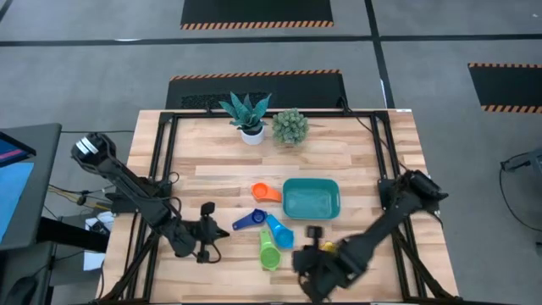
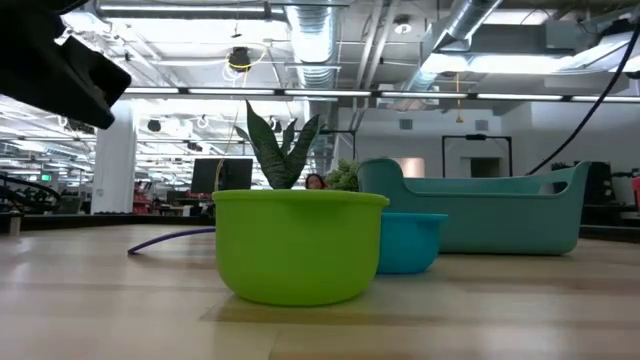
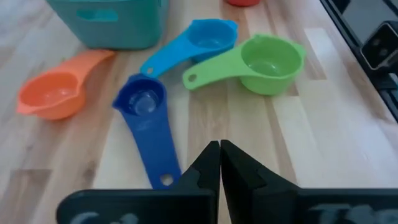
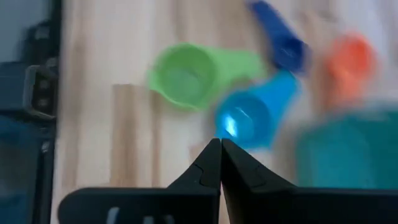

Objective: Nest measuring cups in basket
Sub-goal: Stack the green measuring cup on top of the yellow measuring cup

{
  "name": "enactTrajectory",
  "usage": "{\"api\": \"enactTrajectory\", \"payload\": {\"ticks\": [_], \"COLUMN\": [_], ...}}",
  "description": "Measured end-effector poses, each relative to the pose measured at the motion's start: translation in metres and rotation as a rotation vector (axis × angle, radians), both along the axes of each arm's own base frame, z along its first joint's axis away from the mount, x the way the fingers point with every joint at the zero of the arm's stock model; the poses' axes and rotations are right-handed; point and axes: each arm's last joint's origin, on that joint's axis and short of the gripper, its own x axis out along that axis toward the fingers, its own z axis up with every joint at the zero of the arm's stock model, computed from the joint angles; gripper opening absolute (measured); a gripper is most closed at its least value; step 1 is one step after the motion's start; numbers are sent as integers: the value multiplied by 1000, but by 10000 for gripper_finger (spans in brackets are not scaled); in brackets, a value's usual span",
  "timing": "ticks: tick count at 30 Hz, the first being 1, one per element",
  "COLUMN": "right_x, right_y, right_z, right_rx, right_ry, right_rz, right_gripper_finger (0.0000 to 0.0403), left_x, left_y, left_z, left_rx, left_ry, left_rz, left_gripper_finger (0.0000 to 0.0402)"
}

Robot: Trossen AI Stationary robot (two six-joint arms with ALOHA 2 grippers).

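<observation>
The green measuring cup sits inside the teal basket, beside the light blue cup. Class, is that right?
No. The green measuring cup sits on the table, outside the teal basket, beside the light blue cup. The high view shows it.

4 meas. cups – orange, dk blue, lt blue, green; 1 basket; 2 plants.

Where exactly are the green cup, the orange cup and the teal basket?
green cup (image 3: 268, 62): left wrist view, inside of its bowl.
orange cup (image 3: 51, 94): left wrist view, inside of its bowl.
teal basket (image 1: 311, 202): high view, bare floor of the basket.
</observation>
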Motion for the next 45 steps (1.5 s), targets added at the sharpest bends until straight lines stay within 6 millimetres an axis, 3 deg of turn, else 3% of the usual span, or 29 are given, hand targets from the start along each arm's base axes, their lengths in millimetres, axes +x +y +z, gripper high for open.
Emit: {"api": "enactTrajectory", "payload": {"ticks": [5, 12, 22, 30, 37, 45], "right_x": [28, 40, 49, 70, 74, 81], "right_y": [-17, -39, -41, -28, -27, -29], "right_z": [-10, -18, -14, -52, -65, -94], "right_rx": [55, 127, 166, 114, 79, 42], "right_ry": [6, 86, 28, 42, 89, 148], "right_rz": [262, 354, 499, 599, 589, 594], "right_gripper_finger": [26, 40, 156, 231, 239, 233], "left_x": [0, 0, 0, 0, 0, 1], "left_y": [0, 0, 0, 1, 1, 1], "left_z": [0, 0, 0, 0, 0, 0], "left_rx": [45, 49, 58, 57, 61, 59], "left_ry": [-4, -1, -9, -8, -9, -11], "left_rz": [-28, -29, -15, -10, -11, -10], "left_gripper_finger": [0, 0, 0, 0, 0, 0]}}
